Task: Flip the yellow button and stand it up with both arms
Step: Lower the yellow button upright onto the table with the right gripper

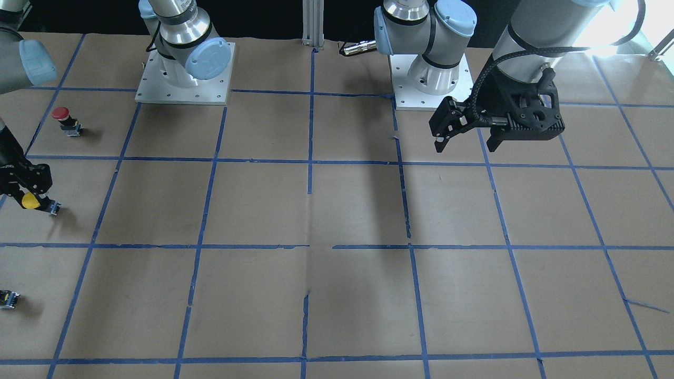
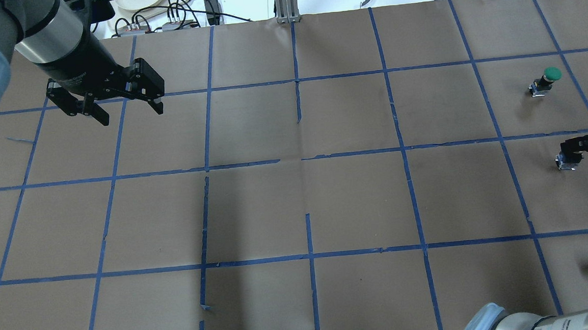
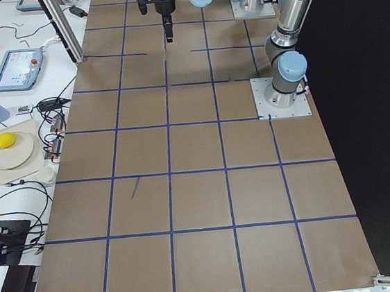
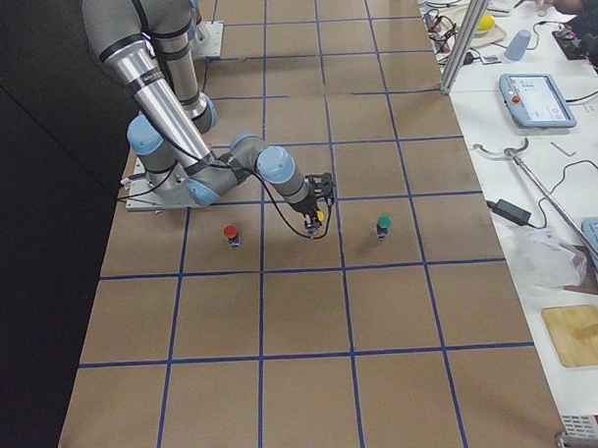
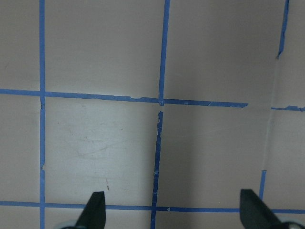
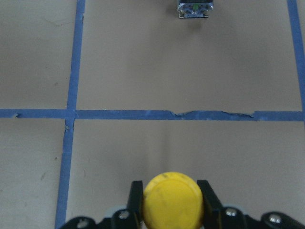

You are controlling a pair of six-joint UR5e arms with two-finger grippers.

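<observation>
**A:** Where is the yellow button (image 1: pixel 30 201)?

**B:** In the right gripper (image 6: pixel 171 202), at three o'clock on the table (image 2: pixel 357 202) in the overhead view, right at the frame's edge. The two fingers (image 6: pixel 136 198) pinch the round cap from either side, and the cap faces the wrist camera squarely.

**A:** So it isn't upright?

**B:** It nearly is, cap up and leaning slightly. From across the table the cap sits at the fingertips, and the black-grey body points down from it toward the brown paper. Its far end looks to be touching the paper, though the angle is too flat to be sure.

**A:** And the left gripper (image 2: pixel 130 114)?

**B:** At ten o'clock in the overhead view, hanging above the paper, well apart from the button. Its jaws are spread wide with nothing between them. Its wrist camera sees only paper and blue tape lines (image 5: pixel 161 57).

**A:** Anything near the button?

**B:** A green button (image 2: pixel 546 79) stands upright at twelve o'clock from it in the overhead view, in the next grid square. In the front-facing view a red button (image 1: pixel 63 120) stands at one o'clock from it, nearer the robot's base. Neither touches the gripper.
</observation>
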